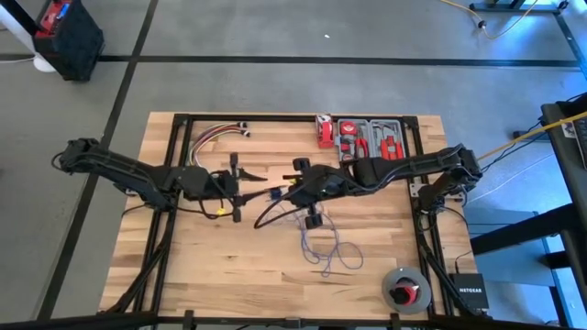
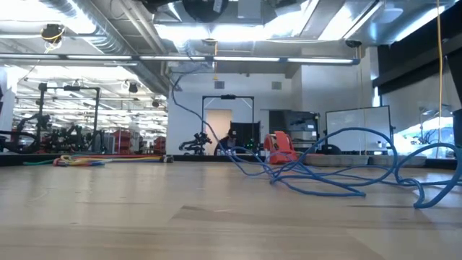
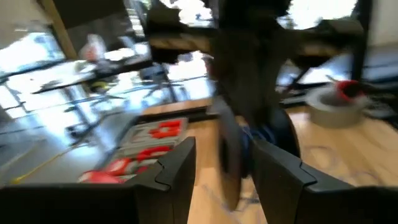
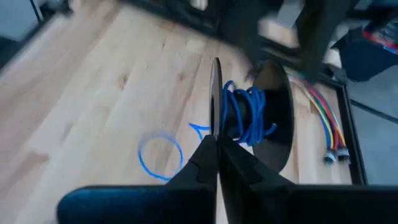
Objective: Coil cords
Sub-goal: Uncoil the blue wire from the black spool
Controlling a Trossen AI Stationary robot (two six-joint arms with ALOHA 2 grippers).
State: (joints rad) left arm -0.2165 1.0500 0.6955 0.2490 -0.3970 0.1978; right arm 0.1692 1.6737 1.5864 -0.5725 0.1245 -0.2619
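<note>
A black spool [image 4: 249,112] with blue cord [image 4: 245,118] wound on its core hangs above the table's middle [image 1: 273,193], between the two grippers. My right gripper [image 4: 217,152] comes from the right and is shut on it. My left gripper [image 3: 224,168] comes level from the left and is open. Its fingers [image 3: 180,168] stand on either side of one spool disc [image 3: 230,155]; I cannot tell whether they touch it. The rest of the cord [image 1: 323,246] lies in loose loops on the table in front of the spool [image 2: 325,170], with one strand rising from it [image 2: 177,94]. My right gripper pinches the rim of one spool disc [image 4: 216,121] between its two shut fingers, slanting down from the table's right side. The spool is lifted clear of the table with its discs on edge, and cord trails down from it to the table.
A bundle of red, yellow and white wires [image 1: 215,136] lies at the far left. A red tool case [image 1: 371,139] sits at the far edge. A grey roll [image 1: 406,290] and a black box [image 1: 472,291] sit at the near right corner. Bare wood shows at the near left.
</note>
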